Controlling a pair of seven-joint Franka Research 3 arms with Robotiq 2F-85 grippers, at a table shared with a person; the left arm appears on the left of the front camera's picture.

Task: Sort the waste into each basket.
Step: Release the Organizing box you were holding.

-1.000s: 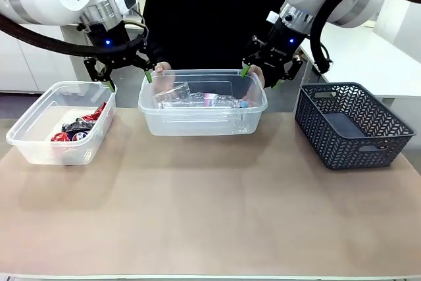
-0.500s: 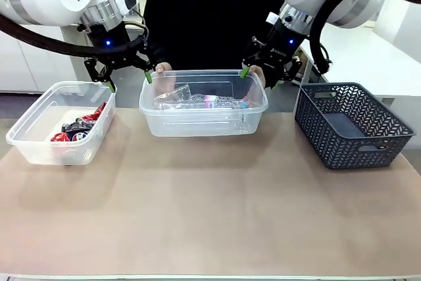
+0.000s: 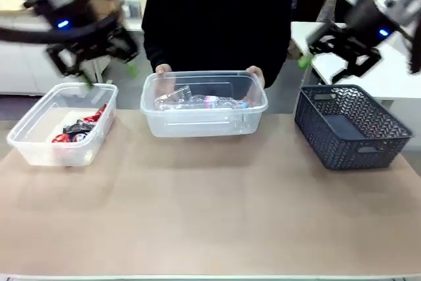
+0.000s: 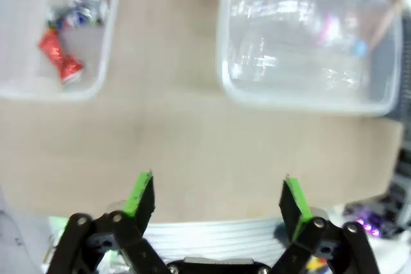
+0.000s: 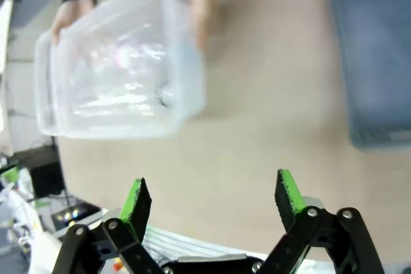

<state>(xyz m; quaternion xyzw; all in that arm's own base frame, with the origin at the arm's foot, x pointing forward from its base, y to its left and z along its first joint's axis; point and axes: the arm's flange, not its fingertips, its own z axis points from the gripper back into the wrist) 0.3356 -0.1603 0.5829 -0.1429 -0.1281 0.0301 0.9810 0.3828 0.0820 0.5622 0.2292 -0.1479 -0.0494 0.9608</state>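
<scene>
Since the earlier front frames both arms have pulled up and outward from the middle tub [image 3: 204, 104], and both show motion blur. In the front view the left end effector [image 3: 99, 54] hangs over the far rim of the left tub [image 3: 39, 137], which holds the cans [image 3: 80, 126]; the right end effector [image 3: 329, 47] is above the lattice basket [image 3: 352, 126]. Bottles [image 3: 200, 101] lie in the middle tub, long axes running left to right, with the person's hands [image 3: 255, 74] on its far rim. No waste lies loose on the desk [image 3: 210, 215], so sorting looks finished.

The left wrist view shows the left end effector [image 4: 217, 197] wide open and empty, cans [image 4: 70, 11] up-left, bottles [image 4: 302, 49] up-right.

The right wrist view shows the right end effector [image 5: 212, 197] wide open and empty, the middle tub [image 5: 122, 68] well ahead.
</scene>
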